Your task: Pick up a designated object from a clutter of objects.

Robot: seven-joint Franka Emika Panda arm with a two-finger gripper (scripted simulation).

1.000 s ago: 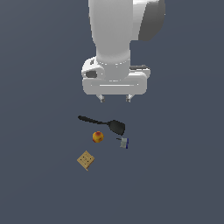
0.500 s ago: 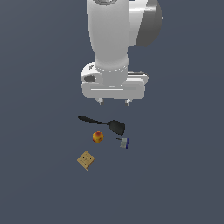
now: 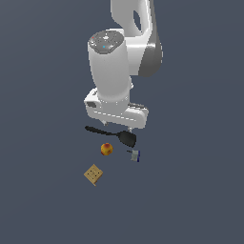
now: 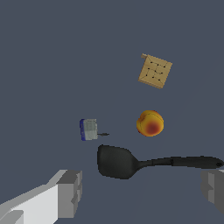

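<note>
The orange-yellow ball with a red patch lies on the grey floor, in front of the black spatula. It also shows in the wrist view, beside the spatula's head. The tan square block lies beyond the ball. The small grey-blue piece lies off to the side. My gripper hangs open and empty above the spatula, short of the ball, its fingers wide apart.
The floor is a plain dark grey surface with no edges in view. The white arm rises behind the clutter in the exterior view.
The hand has moved down toward the spatula and the arm has leaned over. The objects have not moved. The gripper stays open.
</note>
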